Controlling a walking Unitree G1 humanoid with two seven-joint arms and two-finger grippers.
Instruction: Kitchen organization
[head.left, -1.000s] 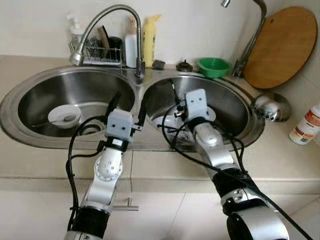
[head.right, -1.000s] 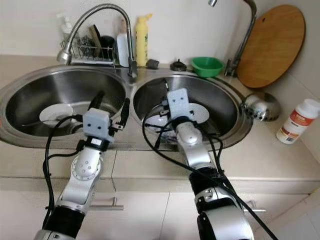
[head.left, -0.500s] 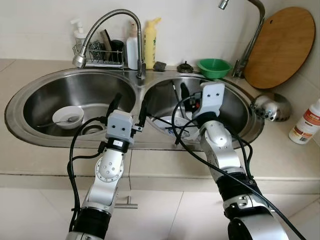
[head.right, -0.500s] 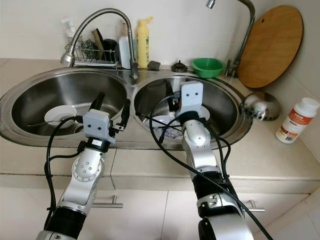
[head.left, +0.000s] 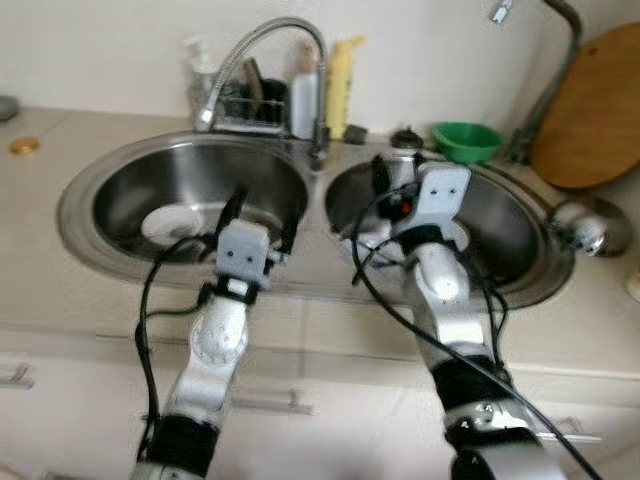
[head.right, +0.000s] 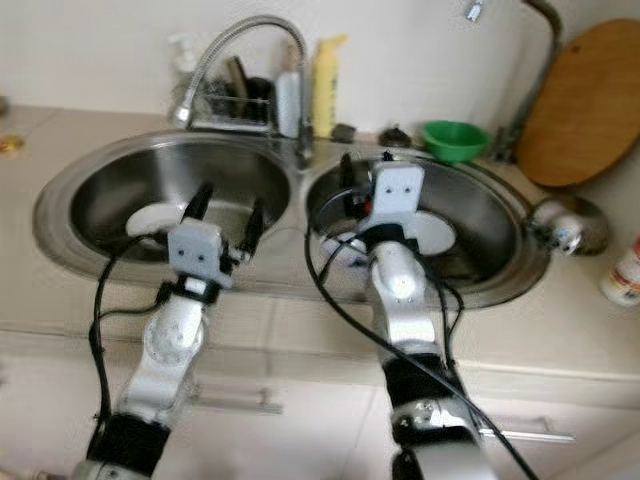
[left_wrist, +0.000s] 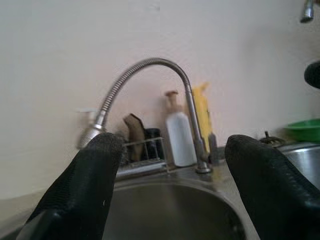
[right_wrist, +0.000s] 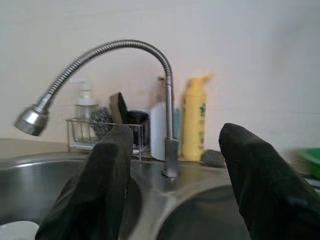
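Judging by what you have in front of you, the kitchen organization is barely under way: both grippers are empty and the dishes are not yet out of the double sink (head.left: 100, 262). Your left gripper (head.left: 258, 205) hangs over the near rim of the left basin with its fingers spread wide, holding nothing. Your right gripper (head.left: 392, 172) is raised over the right basin, fingers likewise apart and empty. A white bowl (head.left: 172, 222) sits on the floor of the left basin, and a white plate (head.right: 425, 232) lies in the right basin, partly hidden behind the right arm. Both look like the things left for you to lift out.

The head views give you the whole layout: the green bowl (head.left: 468, 140) on the back ledge, the round wooden cutting board (head.left: 598, 110) leaning against the wall at the right, and a steel ladle (head.left: 583, 226) on the counter beside it. The wrist views give you the back of the sink far more sharply: the gooseneck faucet (right_wrist: 107, 54), the wire caddy (right_wrist: 102, 131) with its scouring pad, the yellow dish soap bottle (right_wrist: 195, 120) and a white pump bottle (left_wrist: 178, 131)
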